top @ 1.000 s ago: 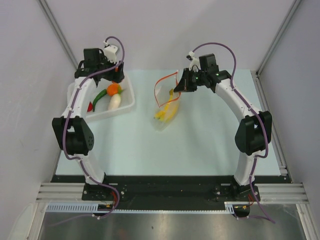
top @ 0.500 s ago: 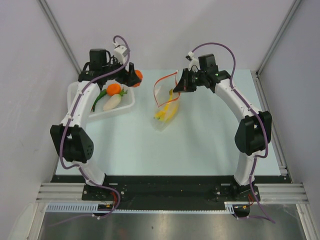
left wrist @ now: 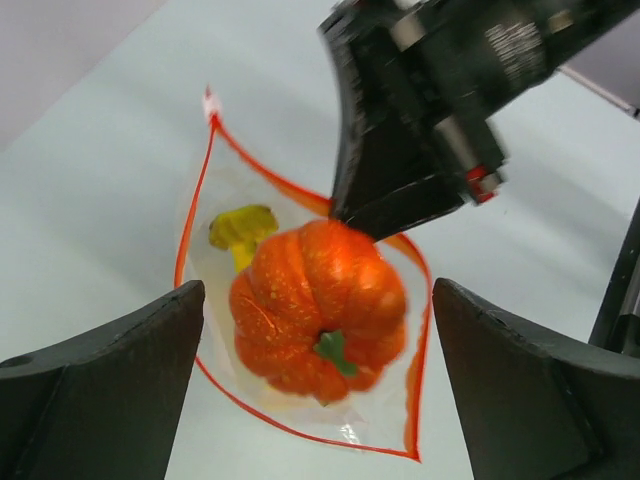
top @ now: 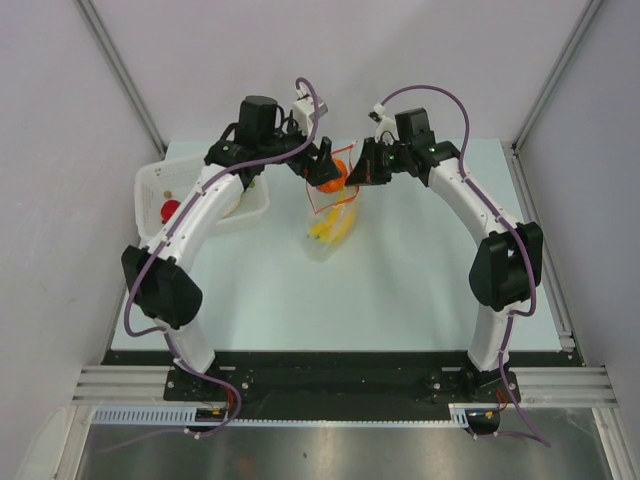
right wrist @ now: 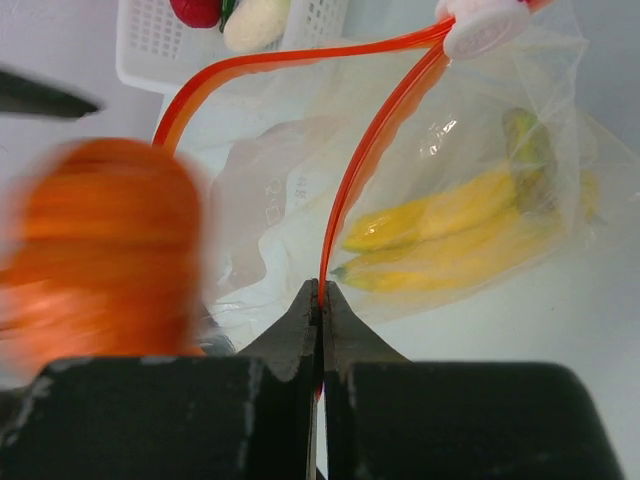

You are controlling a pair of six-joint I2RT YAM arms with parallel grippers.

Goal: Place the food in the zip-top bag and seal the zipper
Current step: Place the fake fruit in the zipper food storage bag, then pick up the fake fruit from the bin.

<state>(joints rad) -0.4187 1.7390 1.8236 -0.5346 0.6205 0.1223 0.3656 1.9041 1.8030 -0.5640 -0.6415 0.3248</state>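
The right hand (right wrist: 322,290) has its two fingers pressed together on the zipper (right wrist: 370,150), pinching one side of the red-orange strip and holding the mouth of the clear zip-top bag (right wrist: 480,110) up off the pale desk (top: 400,290) as an open loop. A small white slider (right wrist: 483,25) sits on the strip at the far end of the mouth. The left hand (left wrist: 317,288) hangs directly above that opening with its fingers spread wide. Between them, touching neither finger, is a ribbed toy pumpkin (left wrist: 318,310) with a green stem, over the middle of the loop; the right wrist view shows it only as an orange blur beside the strip. Whether it already rests on the plastic cannot be told. The yellow banana bunch (right wrist: 450,225) lies inside the bag, in its lower part on the desk. To the left, well apart from the bag, the white tray (top: 150,195) holds a red fruit (top: 170,209) and a white radish (right wrist: 255,22).
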